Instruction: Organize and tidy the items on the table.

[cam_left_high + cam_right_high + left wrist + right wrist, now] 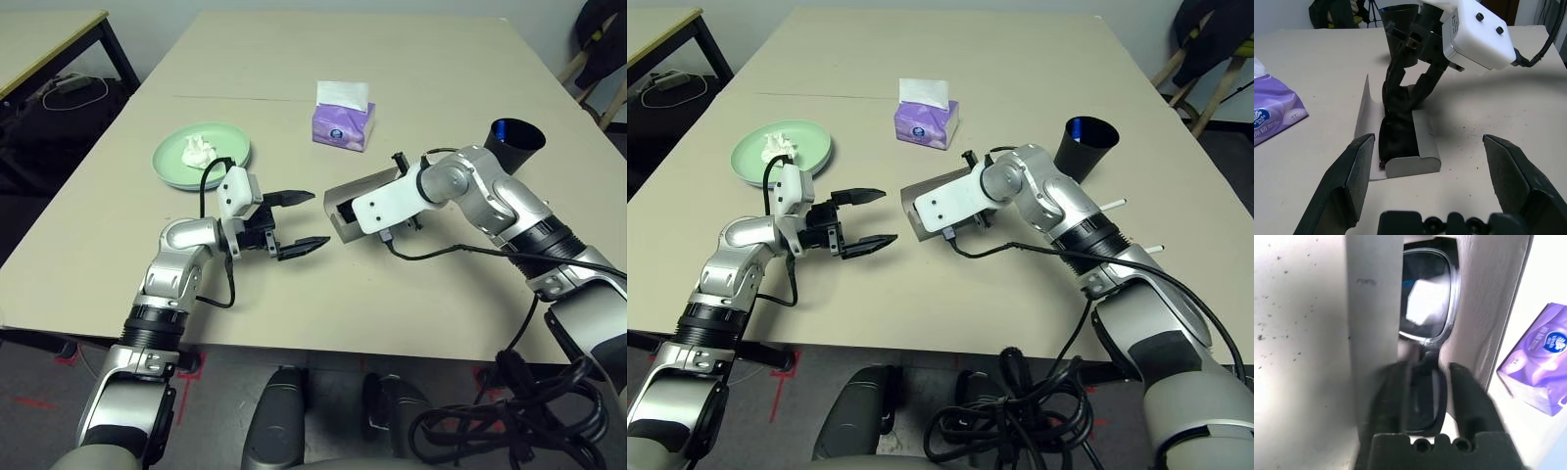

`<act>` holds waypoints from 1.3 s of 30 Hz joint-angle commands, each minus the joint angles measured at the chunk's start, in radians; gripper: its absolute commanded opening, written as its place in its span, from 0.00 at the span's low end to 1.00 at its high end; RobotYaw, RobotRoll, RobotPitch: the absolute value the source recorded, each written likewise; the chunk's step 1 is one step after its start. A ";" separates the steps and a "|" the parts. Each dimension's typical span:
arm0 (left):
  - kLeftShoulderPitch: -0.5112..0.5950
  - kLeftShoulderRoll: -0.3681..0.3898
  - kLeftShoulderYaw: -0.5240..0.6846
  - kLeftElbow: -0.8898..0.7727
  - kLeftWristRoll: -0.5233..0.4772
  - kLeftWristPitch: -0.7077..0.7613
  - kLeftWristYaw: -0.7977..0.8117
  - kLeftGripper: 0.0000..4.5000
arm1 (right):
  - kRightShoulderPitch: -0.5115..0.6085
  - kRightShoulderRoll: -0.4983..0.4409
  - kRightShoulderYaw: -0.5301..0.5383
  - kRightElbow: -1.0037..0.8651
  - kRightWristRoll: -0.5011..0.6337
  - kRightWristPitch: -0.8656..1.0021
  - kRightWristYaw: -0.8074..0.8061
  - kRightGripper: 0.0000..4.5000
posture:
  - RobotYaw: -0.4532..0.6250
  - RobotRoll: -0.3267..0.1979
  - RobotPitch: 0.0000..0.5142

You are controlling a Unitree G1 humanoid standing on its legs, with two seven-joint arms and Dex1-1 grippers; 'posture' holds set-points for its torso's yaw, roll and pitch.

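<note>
Beige and plain, the surface [245,304] carries everything. Over toward its left side sits a pale-green plate [223,140], a light-blue rim [186,186] showing under it, beyond the left end effector [302,223]. That end effector is wide apart with nothing between its fingers, aimed across at the near end of the grey glasses case [1413,167]. The case lies open beneath the right end effector [1425,367], its long axis slanting from that near end away to the right, roughly toward the cup. A purple tissue box [343,127] stands farther back, apart from the case, white tissue [343,94] rising from its top. Past the right forearm, the black cup [1085,147] stands upright with something blue [1077,129] inside. Black sunglasses [1425,293] lie in the case, lengthwise along it, lenses facing the right wrist's camera; one lens reaches ahead of the right end effector, the other sits between its fingers, which stand apart; whether either touches the frame I cannot tell. Smaller still, the crumpled white tissue wad [198,152] rests on the green plate.
</note>
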 commanded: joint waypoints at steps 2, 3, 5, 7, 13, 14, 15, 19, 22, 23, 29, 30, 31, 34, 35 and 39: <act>-0.012 0.001 -0.014 0.016 0.009 -0.010 -0.006 1.00 | -0.003 -0.010 -0.004 -0.035 0.021 0.008 0.041 0.82 | 0.62 0.62 0.18; -0.013 0.001 -0.014 0.016 0.009 -0.010 -0.006 1.00 | -0.003 -0.011 -0.005 -0.038 0.022 0.010 0.043 0.90 | 0.62 0.62 0.18; -0.013 -0.001 -0.014 0.017 0.008 -0.010 -0.005 1.00 | -0.005 -0.015 -0.007 -0.044 0.027 0.014 0.048 0.99 | 0.62 0.62 0.18; -0.012 -0.002 -0.015 0.019 0.008 -0.008 -0.005 1.00 | -0.010 -0.019 -0.026 -0.057 0.044 0.034 0.058 0.99 | 0.61 0.62 0.17; -0.015 0.001 -0.012 0.031 0.007 -0.008 -0.007 1.00 | 0.026 -0.018 -0.131 -0.133 0.162 0.232 0.112 0.99 | 0.59 0.62 0.17; -0.017 0.001 -0.012 0.034 0.007 -0.009 -0.009 1.00 | 0.043 -0.014 -0.157 -0.146 0.192 0.267 0.113 0.99 | 0.58 0.62 0.17; -0.017 0.003 -0.012 0.037 0.006 -0.010 -0.012 1.00 | 0.053 -0.011 -0.171 -0.156 0.211 0.290 0.112 0.99 | 0.58 0.62 0.17; -0.032 0.001 -0.015 0.052 0.006 -0.008 -0.017 1.00 | 0.143 0.005 -0.285 -0.233 0.351 0.408 0.088 0.99 | 0.56 0.62 0.17; -0.041 0.001 -0.017 0.066 0.008 -0.011 -0.026 1.00 | 0.229 0.021 -0.359 -0.283 0.440 0.519 0.059 0.99 | 0.55 0.62 0.17; -0.045 0.000 -0.019 0.074 0.010 -0.014 -0.029 1.00 | 0.266 0.041 -0.401 -0.297 0.494 0.573 0.046 0.99 | 0.55 0.62 0.17; -0.069 -0.004 -0.021 0.119 0.020 -0.039 -0.041 1.00 | 0.415 0.111 -0.582 -0.314 0.708 0.656 -0.070 0.99 | 0.54 0.62 0.18; -0.072 -0.004 -0.021 0.129 0.023 -0.047 -0.043 1.00 | 0.437 0.122 -0.617 -0.307 0.744 0.670 -0.092 0.99 | 0.53 0.62 0.18; -0.075 -0.004 -0.021 0.136 0.025 -0.052 -0.045 1.00 | 0.459 0.131 -0.649 -0.294 0.773 0.652 -0.112 0.99 | 0.53 0.62 0.18; -0.074 -0.001 -0.020 0.142 0.024 -0.057 -0.052 1.00 | 0.497 0.156 -0.712 -0.264 0.836 0.578 -0.168 0.99 | 0.53 0.62 0.19; -0.073 0.000 -0.019 0.145 0.024 -0.059 -0.054 1.00 | 0.512 0.162 -0.722 -0.257 0.845 0.533 -0.180 0.99 | 0.52 0.62 0.18; -0.074 -0.004 -0.016 0.168 0.026 -0.067 -0.051 1.00 | 0.586 0.165 -0.734 -0.216 0.874 0.342 -0.180 0.99 | 0.52 0.62 0.19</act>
